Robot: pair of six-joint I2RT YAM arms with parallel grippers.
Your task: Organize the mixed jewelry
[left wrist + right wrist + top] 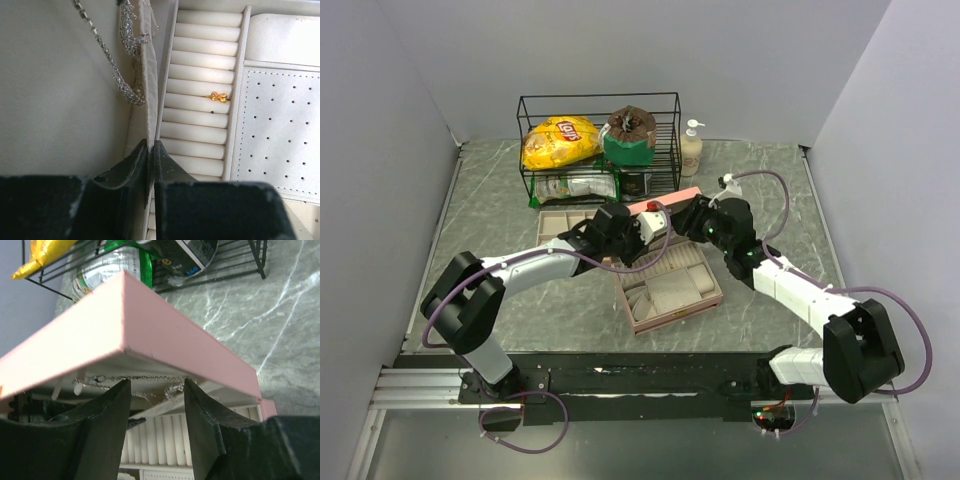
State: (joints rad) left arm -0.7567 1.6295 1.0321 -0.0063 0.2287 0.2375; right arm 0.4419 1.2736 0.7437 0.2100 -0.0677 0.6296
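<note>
Near: left gripper (pixel 151 146) pinched shut on thin beige padded divider (pixel 150 120); a slip could jolt the box. Right gripper (pixel 156 385) jaws apart, empty, below pink box lid (pixel 150 320). Beyond: silver chain (pixel 105 378) draped inside the lid, likely to snag fingers. Small gold bow ring (pixel 218 97) seated in cream ring rolls (pixel 200 65).

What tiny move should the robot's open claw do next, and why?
Probably the right claw should ease forward toward the silver chain under the pink lid. Its jaws stand open, the chain lies just ahead of the gap, and the left claw is pinched on the white padded edge, seemingly steadying the box.
</note>
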